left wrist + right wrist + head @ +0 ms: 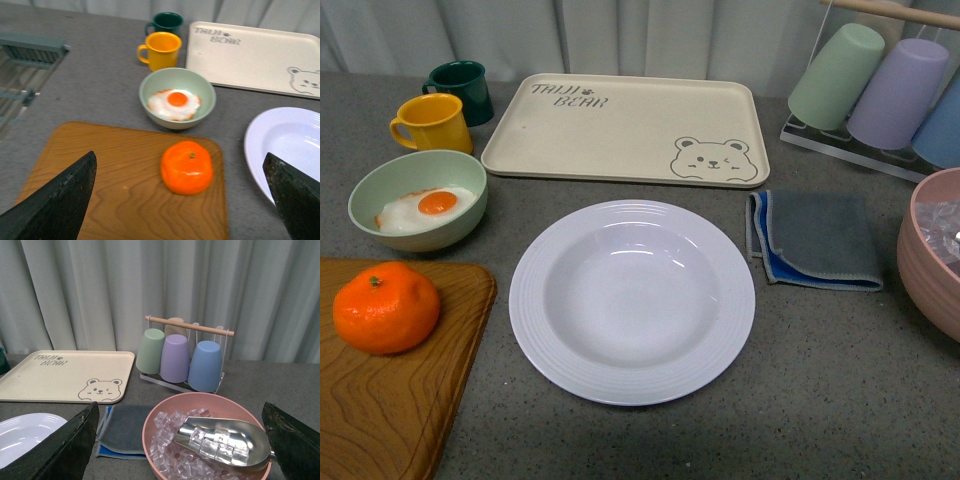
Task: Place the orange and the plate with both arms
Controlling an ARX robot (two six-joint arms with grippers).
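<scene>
- The orange (386, 307) is sitting on a wooden cutting board (390, 410) at the near left of the grey table (820, 380), stem mark facing up.
- The plate (632, 300) is lying flat and empty on the table at the centre, just right of the board and not touching it.
- The beige bear tray (620, 130) is lying behind the plate, apart from it.
- A pale green bowl (370, 195) holding a fried egg (425, 208) is standing just behind the board. A yellow mug (432, 122) and a dark green mug (462, 90) are standing beyond the bowl.
- A grey cloth (817, 238) is lying to the right of the plate.
- Neither arm is showing in the front view.
- In the left wrist view, the left gripper (178, 155) is holding its fingers (65, 200) spread wide. The orange (187, 167) is appearing in the gap between them, touching neither. The plate (285, 140) is lying beyond the inner finger.
- In the right wrist view, the right gripper (180, 407) is likewise holding its fingers (300, 440) wide apart and gripping nothing. A pink bowl (150, 432) of ice cubes with a metal scoop (225, 440) is lying between them. Only an edge of the plate (25, 437) is showing, off to one side.
- A cup rack (187, 327) with green, purple and blue cups is standing behind the pink bowl.
</scene>
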